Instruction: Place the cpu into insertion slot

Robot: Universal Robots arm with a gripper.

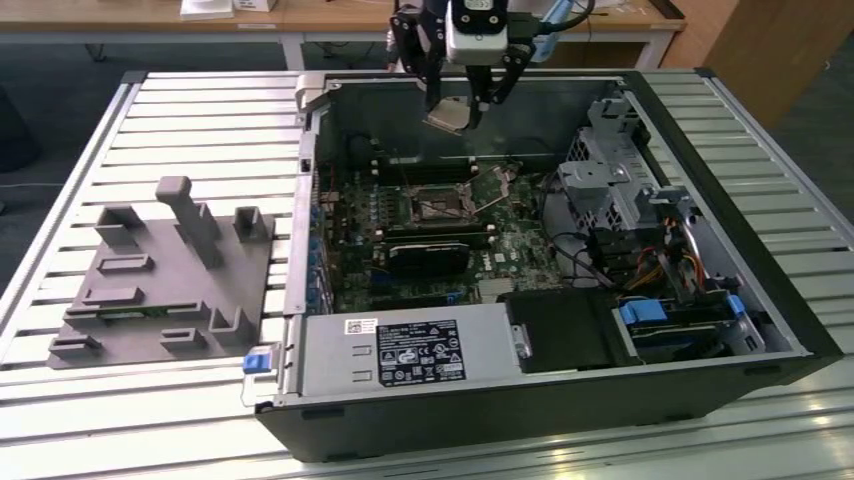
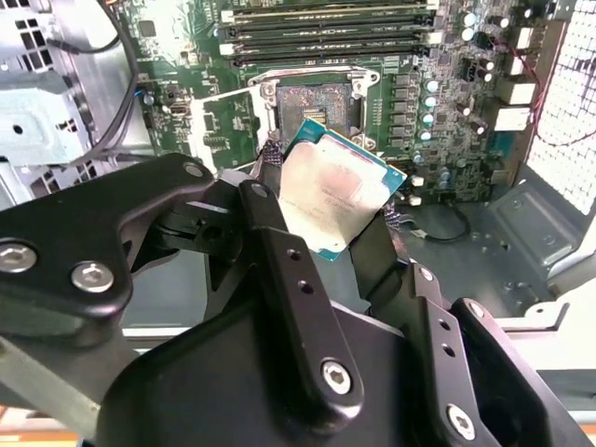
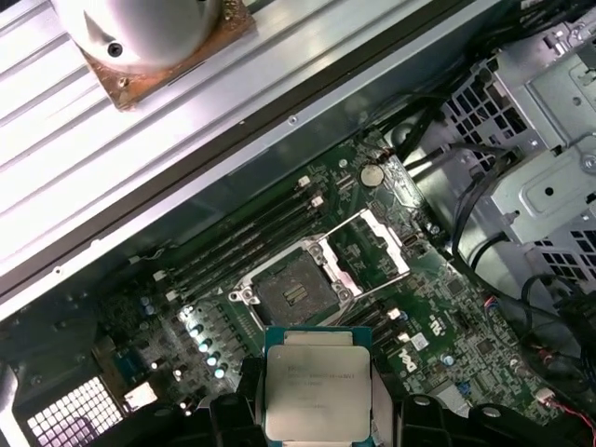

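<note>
Cpu [image 1: 447, 117], exterior view: clamped in gripper [image 1: 461, 108], tilted, high over far end of open computer case [image 1: 561, 395], well apart from insertion slot [image 1: 437, 208]; open air round chip.

Second wrist view: cpu [image 2: 340, 191] pinched between black fingers [image 2: 270, 223]; silvery-beige face, teal rim.

First wrist view: cpu [image 3: 317, 391] above board, slot [image 3: 291, 293] bare (bracket [image 3: 372, 244] flipped open beside it), free edges all round.
</note>
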